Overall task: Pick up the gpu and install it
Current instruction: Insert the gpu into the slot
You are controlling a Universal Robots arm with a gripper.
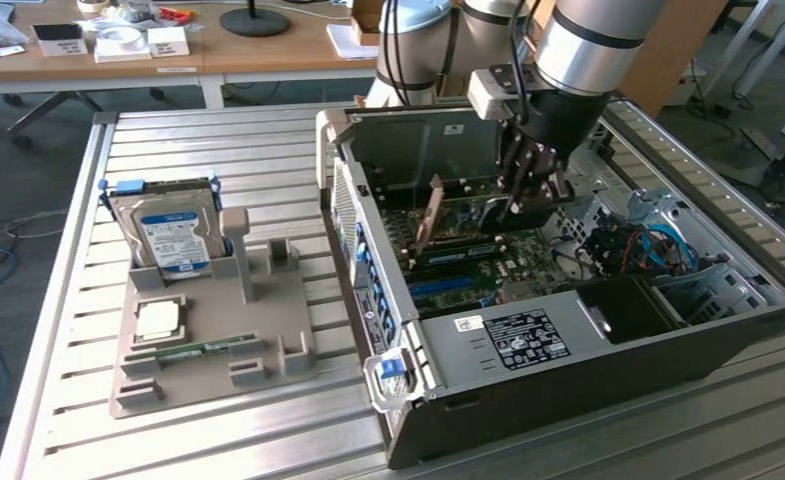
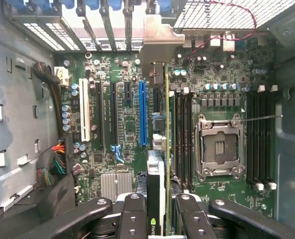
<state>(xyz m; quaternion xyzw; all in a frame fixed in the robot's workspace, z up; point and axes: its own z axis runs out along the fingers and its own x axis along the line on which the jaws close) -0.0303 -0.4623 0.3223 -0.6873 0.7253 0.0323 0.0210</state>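
Note:
The gpu (image 1: 435, 214) stands on edge inside the open computer case (image 1: 566, 345), over the motherboard. My gripper (image 1: 528, 196) reaches down into the case and is shut on the card's end. In the wrist view the gpu (image 2: 166, 124) appears edge-on as a thin board running from between my fingers (image 2: 135, 219) toward the case's rear wall. Its silver bracket (image 2: 160, 45) is still clear of the rear slot openings. The card lines up just beside the long blue slot (image 2: 142, 112). Whether its lower edge sits in a slot I cannot tell.
A grey holder (image 1: 212, 385) at the exterior view's left carries a hard drive (image 1: 165, 235), a processor chip (image 1: 159, 320) and a green memory stick (image 1: 199, 350). Inside the case are a white slot (image 2: 83, 117), a processor socket (image 2: 220, 144), cable bundles (image 2: 55, 167) and a drive cage (image 1: 706, 290).

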